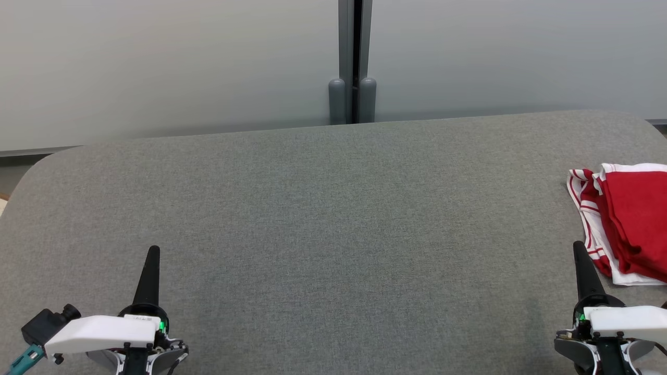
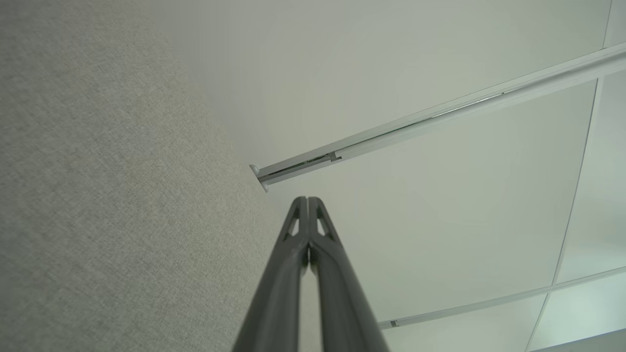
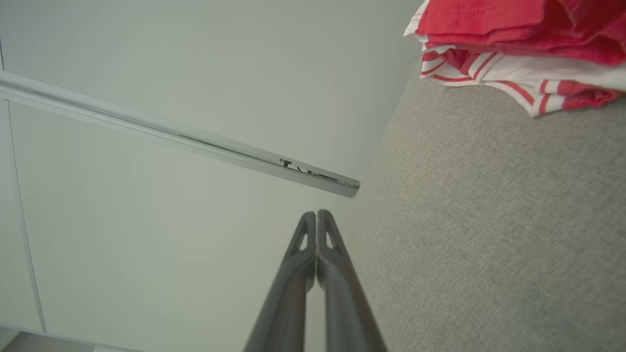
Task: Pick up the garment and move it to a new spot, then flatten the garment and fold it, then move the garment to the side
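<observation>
A red garment (image 1: 633, 221) with white, red-striped trim lies folded in a layered stack at the far right of the grey fabric surface (image 1: 333, 219), partly cut off by the head view's edge. The right wrist view has it at the top right (image 3: 513, 44). My right gripper (image 1: 577, 246) is shut and empty, its tip just left of the garment's near corner and apart from it; its fingers press together in its own view (image 3: 316, 213). My left gripper (image 1: 153, 250) rests at the lower left, far from the garment, shut with nothing in it (image 2: 307, 199).
A pale wall with a grey vertical post (image 1: 354, 62) rises behind the surface's far edge. The surface's corners are rounded, and it drops off at the left (image 1: 21, 182). Wide bare fabric lies between the two grippers.
</observation>
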Robot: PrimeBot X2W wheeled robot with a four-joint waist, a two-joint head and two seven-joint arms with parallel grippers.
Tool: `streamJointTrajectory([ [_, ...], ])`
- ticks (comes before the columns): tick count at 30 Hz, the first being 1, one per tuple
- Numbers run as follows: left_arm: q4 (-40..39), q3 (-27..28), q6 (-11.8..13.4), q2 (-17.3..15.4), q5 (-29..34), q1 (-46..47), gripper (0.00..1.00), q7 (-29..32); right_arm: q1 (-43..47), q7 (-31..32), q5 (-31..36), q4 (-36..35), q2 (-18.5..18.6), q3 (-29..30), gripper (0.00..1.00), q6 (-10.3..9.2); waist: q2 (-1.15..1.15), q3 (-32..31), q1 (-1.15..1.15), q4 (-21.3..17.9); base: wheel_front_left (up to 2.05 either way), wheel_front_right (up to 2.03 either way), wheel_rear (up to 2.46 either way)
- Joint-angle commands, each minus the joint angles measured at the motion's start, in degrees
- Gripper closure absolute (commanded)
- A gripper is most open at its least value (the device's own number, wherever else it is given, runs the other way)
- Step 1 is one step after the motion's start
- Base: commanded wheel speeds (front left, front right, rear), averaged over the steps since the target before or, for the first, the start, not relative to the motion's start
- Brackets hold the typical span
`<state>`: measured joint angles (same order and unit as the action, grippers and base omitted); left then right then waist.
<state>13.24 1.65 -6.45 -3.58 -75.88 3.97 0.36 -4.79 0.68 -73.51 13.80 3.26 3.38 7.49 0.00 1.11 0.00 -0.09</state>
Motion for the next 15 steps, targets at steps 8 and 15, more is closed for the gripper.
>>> streamJointTrajectory([
  [8, -0.05, 1.17, -0.52, -0.44, -4.62, 1.66, 1.0, 1.36, -1.16, 1.46, -5.11, -0.18, 0.5, 0.77, 1.0, 0.02, 0.0, -0.18, 0.0, 0.02, 0.0, 0.0, 0.0],
  [15, 0.11, 1.72, -0.71, -0.42, -7.08, 1.81, 1.0, 2.13, -1.32, 2.26, -7.96, -0.11, 0.48, 1.05, 1.0, 0.01, 0.0, -0.31, 0.0, 0.03, 0.0, 0.0, 0.0],
])
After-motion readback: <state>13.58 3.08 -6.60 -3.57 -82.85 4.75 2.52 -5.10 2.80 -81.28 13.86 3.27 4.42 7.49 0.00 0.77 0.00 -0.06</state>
